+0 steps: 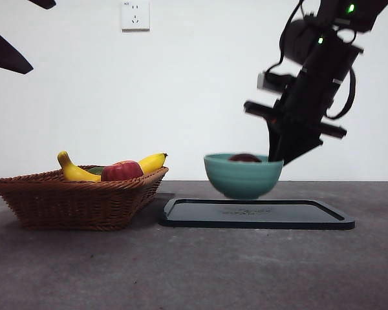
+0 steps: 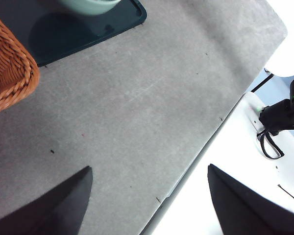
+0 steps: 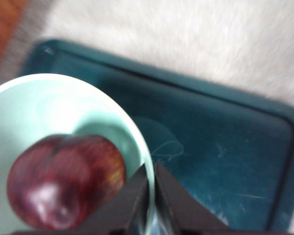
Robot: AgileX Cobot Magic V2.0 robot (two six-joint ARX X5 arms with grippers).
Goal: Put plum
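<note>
Grey table (image 1: pixel 194 265) | black tray (image 1: pixel 256 213) | white wall (image 1: pixel 200 77)

Your front view looks level across the table (image 1: pixel 194 271), close to the bowl (image 1: pixel 244 175) and tray (image 1: pixel 255 214). Your left wrist view looks down from high; your right wrist view sits close above. All three share bowl and tray.

The plum (image 3: pixel 63 183) is a glossy, dark purple-maroon round fruit with a pale sheen on its skin. It lies inside the mint-green bowl (image 1: pixel 243 175), near the middle, clear of the side where the bowl's rim is gripped. From the front only its dark top (image 1: pixel 245 157) shows above the rim.
</note>
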